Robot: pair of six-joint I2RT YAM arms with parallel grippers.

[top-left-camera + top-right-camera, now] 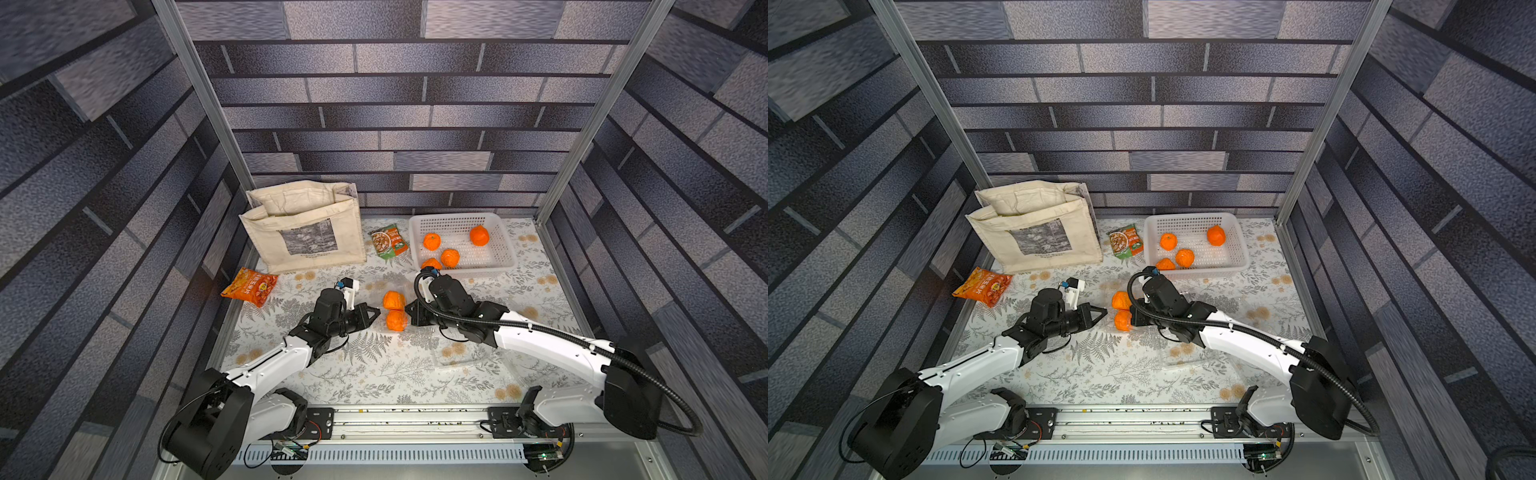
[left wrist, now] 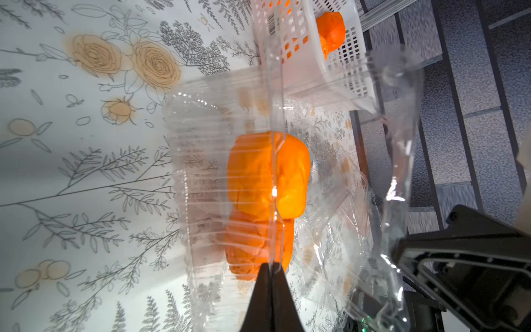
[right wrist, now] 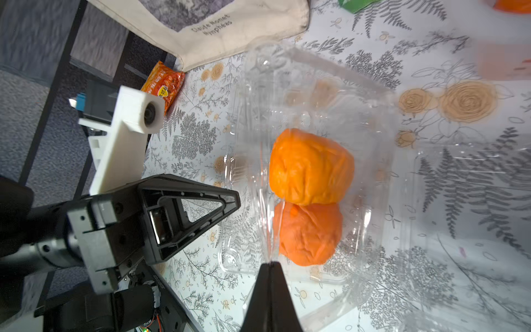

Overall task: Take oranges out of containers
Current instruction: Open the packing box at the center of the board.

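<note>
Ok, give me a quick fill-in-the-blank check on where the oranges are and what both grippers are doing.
1. The white basket holds ___ oranges.
2. The clear container pinched by the left gripper and the right gripper holds ___ more oranges.
3. Both grippers are ___ on its thin plastic edges.

Missing words: four; two; shut.

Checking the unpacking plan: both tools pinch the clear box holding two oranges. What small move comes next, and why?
Probably draw the left tool and right tool slightly apart to spread the container open: each is shut on a thin rim edge, and both oranges sit inside.
</note>
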